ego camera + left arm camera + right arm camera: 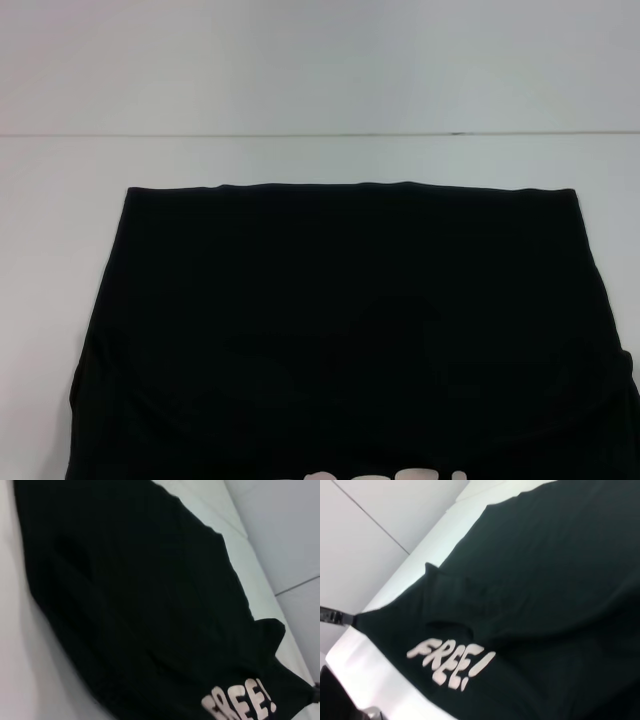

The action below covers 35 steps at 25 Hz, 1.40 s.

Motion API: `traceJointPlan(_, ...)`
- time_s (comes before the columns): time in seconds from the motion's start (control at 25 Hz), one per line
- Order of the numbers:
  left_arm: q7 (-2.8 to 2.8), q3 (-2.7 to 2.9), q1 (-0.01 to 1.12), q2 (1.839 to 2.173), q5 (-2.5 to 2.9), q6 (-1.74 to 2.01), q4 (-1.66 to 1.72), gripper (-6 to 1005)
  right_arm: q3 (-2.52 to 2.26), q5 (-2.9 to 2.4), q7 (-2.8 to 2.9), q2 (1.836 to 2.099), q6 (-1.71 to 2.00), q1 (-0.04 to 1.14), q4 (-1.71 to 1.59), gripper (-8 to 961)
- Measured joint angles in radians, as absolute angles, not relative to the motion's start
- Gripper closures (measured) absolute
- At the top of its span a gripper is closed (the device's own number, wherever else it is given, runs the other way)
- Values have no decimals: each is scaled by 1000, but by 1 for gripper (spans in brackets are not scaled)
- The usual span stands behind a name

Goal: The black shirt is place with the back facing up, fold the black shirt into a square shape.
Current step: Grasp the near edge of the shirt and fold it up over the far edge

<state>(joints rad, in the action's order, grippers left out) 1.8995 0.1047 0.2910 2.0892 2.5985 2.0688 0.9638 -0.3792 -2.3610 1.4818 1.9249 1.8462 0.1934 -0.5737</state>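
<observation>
Fabric fills most of what I see from my head: the black shirt (350, 330) lies spread flat on the white surface (320, 160), matte and soft, its far edge a straight hemmed line and its sides widening toward me. Shallow creases run across the near part, and a fold shows as a faint darker patch around the middle. Pale block letters peek at the near edge; in my right wrist view they read "FREE!" (451, 663), chunky and off-white, beside a raised pleat in the cloth. My left wrist view shows the same print (240, 705) at the shirt's corner. A gripper tip appears at the left edge of my right wrist view, and both my grippers are shut or nearly so.
</observation>
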Motion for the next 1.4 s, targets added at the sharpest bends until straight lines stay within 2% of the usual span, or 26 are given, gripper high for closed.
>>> traceJointPlan(0.28,1902,97,403,2059,2554,2048,932,996,-287,-2358,1478,1925,1843,264,-580,913)
traceJointPlan(0.64,1967,97,647,1949,2484,1739,744,994,-114,-2350,1487,1910,1789,431,-580,913)
traceJointPlan(0.76,1971,113,713,1925,2486,1566,669,994,-101,-2348,1515,1910,1701,494,-572,913)
traceJointPlan(1.0,1970,181,778,1930,2481,1253,579,993,-125,-2350,1612,1938,1452,606,-544,913)
traceJointPlan(1.4,1970,319,825,1966,2479,967,529,991,-208,-2347,1661,1957,1107,740,-438,894)
